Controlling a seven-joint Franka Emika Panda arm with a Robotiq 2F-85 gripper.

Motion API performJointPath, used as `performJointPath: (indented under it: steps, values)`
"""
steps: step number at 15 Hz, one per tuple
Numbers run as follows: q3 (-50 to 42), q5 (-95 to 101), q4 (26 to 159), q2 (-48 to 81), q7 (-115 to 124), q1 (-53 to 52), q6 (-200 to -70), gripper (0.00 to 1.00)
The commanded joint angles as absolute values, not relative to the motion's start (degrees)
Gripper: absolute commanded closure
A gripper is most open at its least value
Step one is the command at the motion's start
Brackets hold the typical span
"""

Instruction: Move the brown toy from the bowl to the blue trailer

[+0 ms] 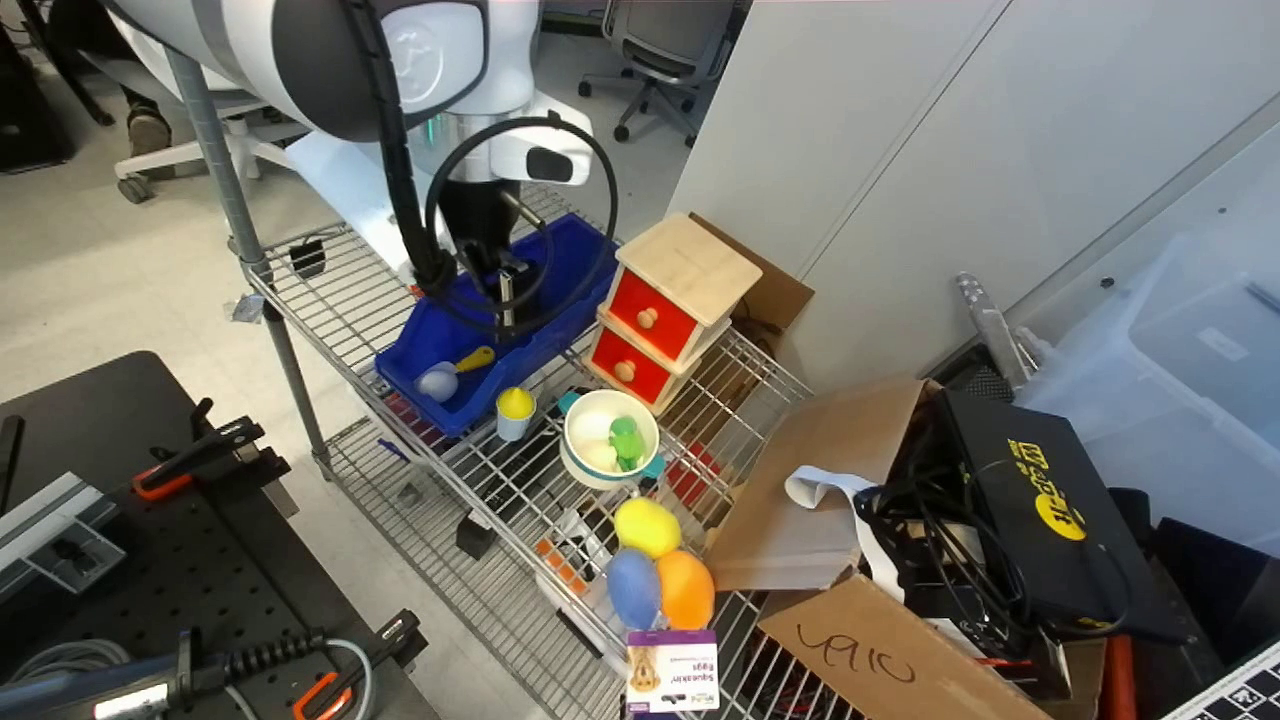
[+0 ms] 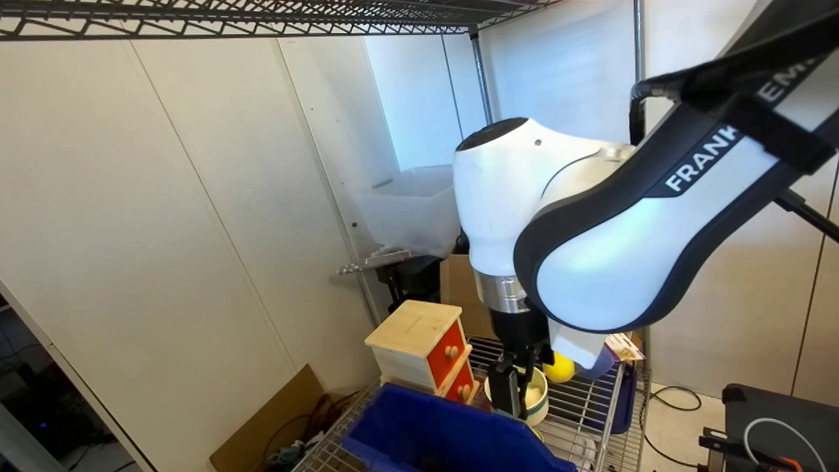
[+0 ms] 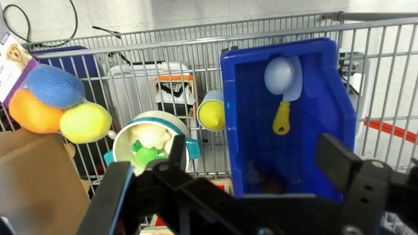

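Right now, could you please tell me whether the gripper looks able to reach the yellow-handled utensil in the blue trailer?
Probably yes: the gripper is open, the blue trailer has no lid, and nothing visible lies over the yellow-handled utensil. It likely must first shift across, then descend between the walls.

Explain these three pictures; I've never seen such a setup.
The white machine is a robot arm ending in a two-fingered gripper. Two pictures come from cameras outside it; the third looks down from its wrist, past dark fingers. On a wire shelf stand a blue trailer and a pale bowl holding a green toy and a cream toy. A yellow-topped cup sits between trailer and bowl; wooden drawers and coloured eggs are nearby. Inside the trailer are a yellow-handled utensil and a brownish shape too dim to name. The fingers are spread and hold nothing.
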State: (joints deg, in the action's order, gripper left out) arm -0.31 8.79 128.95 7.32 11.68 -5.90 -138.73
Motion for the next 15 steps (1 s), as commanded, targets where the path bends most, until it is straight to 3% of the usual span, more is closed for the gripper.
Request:
performJointPath:
  steps: [1, 15]
  values:
    - [0.01, 11.02, 133.66, 2.49, 12.49, -5.16, -138.01, 0.00]
    - [-0.09, 10.62, 140.11, -4.96, 14.88, -0.86, -139.59, 0.00]
